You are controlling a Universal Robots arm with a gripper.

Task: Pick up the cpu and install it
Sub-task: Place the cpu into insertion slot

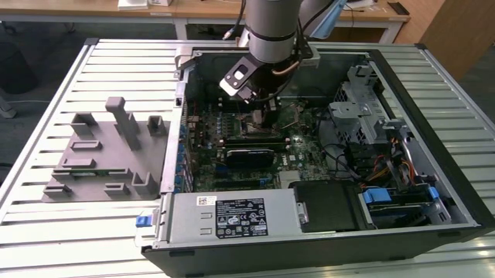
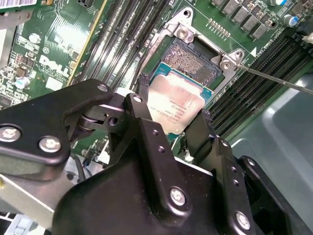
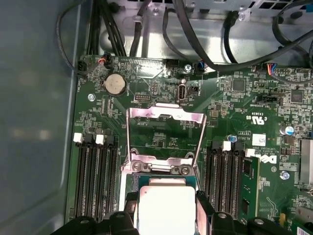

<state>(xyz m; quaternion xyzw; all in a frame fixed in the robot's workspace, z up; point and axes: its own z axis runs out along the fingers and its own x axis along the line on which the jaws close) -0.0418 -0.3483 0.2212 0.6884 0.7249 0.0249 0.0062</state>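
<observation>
The cpu (image 2: 178,104), a flat square chip with a silver top and a thin green rim, sits between the black fingers (image 2: 143,110) of my gripper (image 2: 173,106), which is shut on its two opposite edges. In the first wrist view the cpu (image 3: 166,208) hangs just short of the open socket frame (image 3: 164,139). In the second wrist view it covers the near part of the socket (image 2: 193,58), whose contact field shows beyond it. In the exterior view my gripper (image 1: 261,116) reaches down inside the open computer case over the motherboard (image 1: 255,150).
Memory slots (image 3: 95,176) flank the socket on both sides. A thin metal lever (image 2: 276,81) sticks out from the socket's corner. Cables (image 3: 195,29) run along the case wall. The grey power-supply box (image 1: 232,217), a drive cage (image 1: 363,110) and a grey fixture (image 1: 104,150) on the slatted table stand around.
</observation>
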